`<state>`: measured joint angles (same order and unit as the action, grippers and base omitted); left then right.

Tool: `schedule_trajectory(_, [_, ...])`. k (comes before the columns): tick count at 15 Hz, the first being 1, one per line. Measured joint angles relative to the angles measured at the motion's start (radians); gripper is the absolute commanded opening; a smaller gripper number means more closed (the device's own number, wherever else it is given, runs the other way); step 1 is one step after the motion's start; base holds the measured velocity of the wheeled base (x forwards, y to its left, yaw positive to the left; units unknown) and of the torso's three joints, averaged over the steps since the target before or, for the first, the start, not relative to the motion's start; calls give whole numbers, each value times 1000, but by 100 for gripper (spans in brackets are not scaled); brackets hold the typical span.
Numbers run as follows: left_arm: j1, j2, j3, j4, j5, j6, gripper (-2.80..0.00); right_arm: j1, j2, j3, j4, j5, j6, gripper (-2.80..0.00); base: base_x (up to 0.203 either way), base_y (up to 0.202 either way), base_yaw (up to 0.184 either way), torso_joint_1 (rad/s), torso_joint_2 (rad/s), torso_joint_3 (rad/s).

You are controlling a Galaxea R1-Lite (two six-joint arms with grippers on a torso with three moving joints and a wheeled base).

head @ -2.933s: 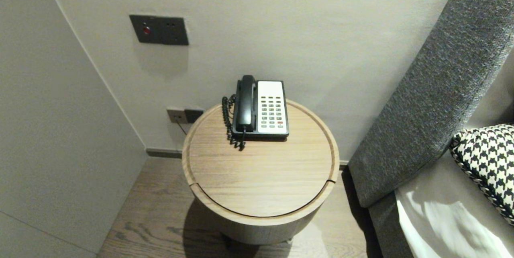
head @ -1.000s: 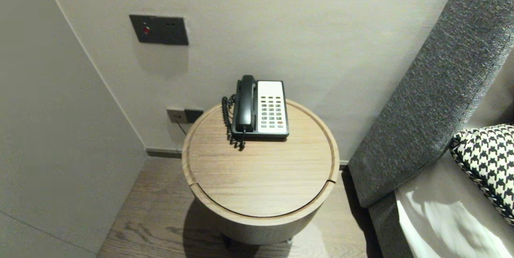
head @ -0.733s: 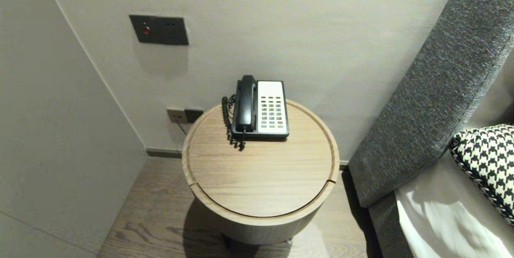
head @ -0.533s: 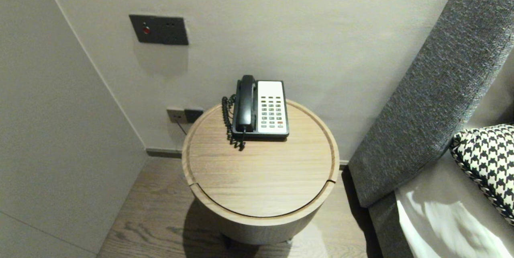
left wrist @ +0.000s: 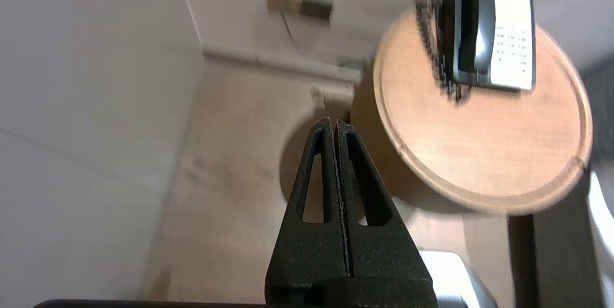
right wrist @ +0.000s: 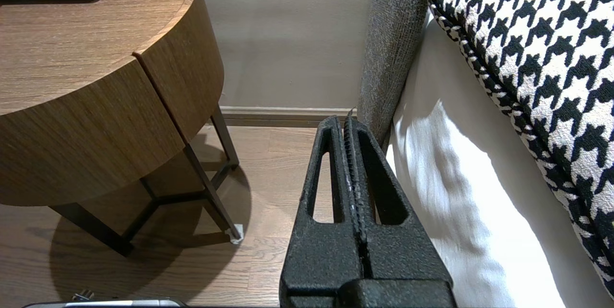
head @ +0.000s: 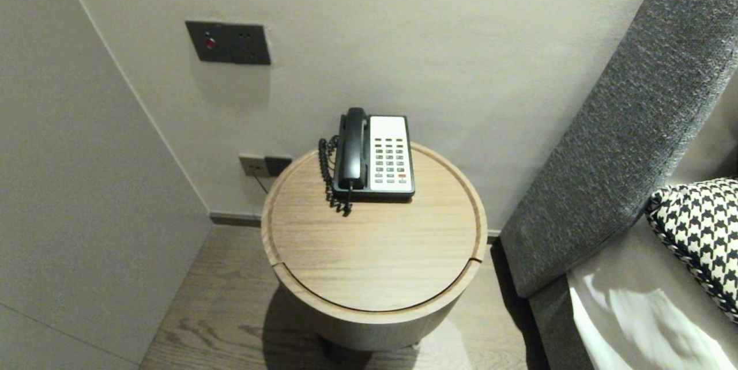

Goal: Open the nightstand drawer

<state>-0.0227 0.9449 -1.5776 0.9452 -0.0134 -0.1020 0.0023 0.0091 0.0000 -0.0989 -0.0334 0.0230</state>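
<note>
Phone [head: 375, 154] sits at twelve o'clock on the round table [head: 375, 266], with the handset [head: 353, 148] cradled on its nine o'clock side. Left gripper [left wrist: 334, 123] hangs over the floor past the table's eight o'clock, jaws pressed together, empty. Right gripper [right wrist: 346, 121] is low between table and bed [right wrist: 431, 178], jaws also pressed together.

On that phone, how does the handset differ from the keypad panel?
The handset is black, narrow and rounded; the keypad panel is white, flat and wider, with rows of buttons. The handset lies on the left, the keypad panel on the right. A coiled cord runs from the handset; the keypad panel has none. Both belong to one phone at the back of the round table.
</note>
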Motion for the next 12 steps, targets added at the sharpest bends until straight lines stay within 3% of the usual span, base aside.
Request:
schedule_trajectory(4, [-66, 110, -76, 105, 23, -10, -280, 0, 0, 0, 0, 0, 0, -280, 0, 0, 0, 0, 0, 0])
schedule_trajectory(6, [-133, 149, -99, 177, 28, -38, -280, 0, 0, 0, 0, 0, 0, -280, 0, 0, 0, 0, 0, 0])
schedule_trajectory(10, [-361, 238, -133, 241, 59, -193, -280, 0, 0, 0, 0, 0, 0, -280, 0, 0, 0, 0, 0, 0])
schedule_trajectory(12, [-432, 298, -143, 241, 72, -237, -280, 0, 0, 0, 0, 0, 0, -280, 0, 0, 0, 0, 0, 0])
